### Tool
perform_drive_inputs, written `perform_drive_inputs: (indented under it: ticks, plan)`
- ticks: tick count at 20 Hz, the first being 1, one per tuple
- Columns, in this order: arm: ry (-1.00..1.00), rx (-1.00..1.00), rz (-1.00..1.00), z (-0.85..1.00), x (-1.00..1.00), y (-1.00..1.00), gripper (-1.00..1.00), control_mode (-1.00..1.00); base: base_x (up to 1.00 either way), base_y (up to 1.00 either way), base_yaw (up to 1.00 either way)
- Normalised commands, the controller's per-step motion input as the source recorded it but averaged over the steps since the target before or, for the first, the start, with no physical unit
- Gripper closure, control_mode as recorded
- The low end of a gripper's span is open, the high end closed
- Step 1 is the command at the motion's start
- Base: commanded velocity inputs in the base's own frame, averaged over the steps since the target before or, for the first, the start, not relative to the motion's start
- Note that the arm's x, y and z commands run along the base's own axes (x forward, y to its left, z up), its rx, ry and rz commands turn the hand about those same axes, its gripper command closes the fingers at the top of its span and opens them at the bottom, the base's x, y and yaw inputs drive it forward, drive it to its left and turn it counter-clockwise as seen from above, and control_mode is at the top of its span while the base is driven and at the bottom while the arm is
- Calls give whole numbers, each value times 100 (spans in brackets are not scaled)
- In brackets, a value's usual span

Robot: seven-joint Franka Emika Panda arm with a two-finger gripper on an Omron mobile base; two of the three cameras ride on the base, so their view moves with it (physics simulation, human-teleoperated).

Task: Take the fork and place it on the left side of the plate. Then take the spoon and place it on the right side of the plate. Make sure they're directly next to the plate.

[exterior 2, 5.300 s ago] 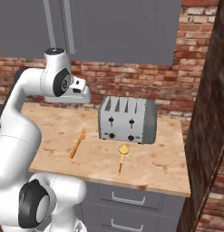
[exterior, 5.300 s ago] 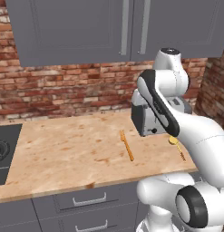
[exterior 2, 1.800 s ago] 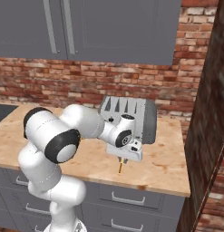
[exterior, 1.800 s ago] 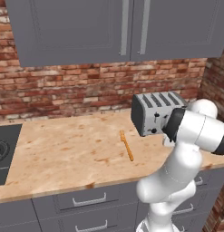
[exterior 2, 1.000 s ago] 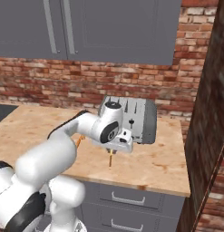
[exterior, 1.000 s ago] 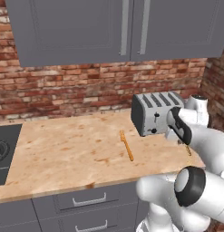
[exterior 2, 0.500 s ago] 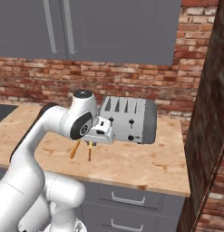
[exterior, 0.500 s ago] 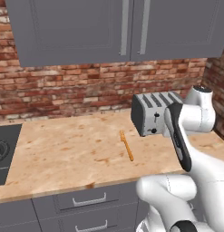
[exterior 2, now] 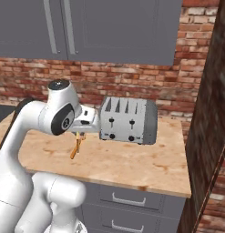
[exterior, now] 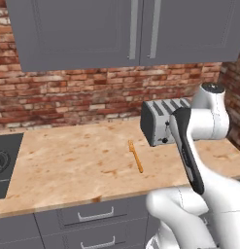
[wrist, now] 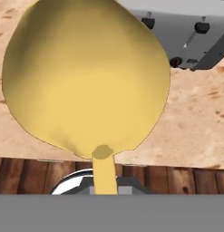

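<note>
My gripper (exterior 2: 80,135) hangs just above the counter, left of the toaster, and is shut on the spoon. In the hand view the spoon's round yellow bowl (wrist: 86,77) looms large, and its thin handle (wrist: 104,172) runs down between the fingers. The slim orange fork (exterior: 136,156) lies flat on the wooden counter, left of the toaster; in the right base view the fork (exterior 2: 75,149) sits right under the hand. My own arm hides the hand in the left base view. The plate is out of view.
A silver four-slot toaster (exterior: 162,121) (exterior 2: 127,119) stands at the back right of the counter (exterior: 68,165). A stovetop (exterior: 1,165) is at the far left. Grey cabinets hang overhead. A brick side wall (exterior 2: 207,136) closes the right end.
The arm has swung left along the counter with the spoon, from in front of the toaster to just above the fork. The fork has not moved.
</note>
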Motion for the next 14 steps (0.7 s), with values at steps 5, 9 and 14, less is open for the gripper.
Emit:
perform_drive_inputs:
  ticks: [5,9,14]
  plan:
    - [-1,-4,0,0,-12,19,100,100,-12,40,7]
    - [0,0,0,0,0,0,100,100,-12,99,34]
    - [0,0,0,0,0,0,100,100,-14,99,47]
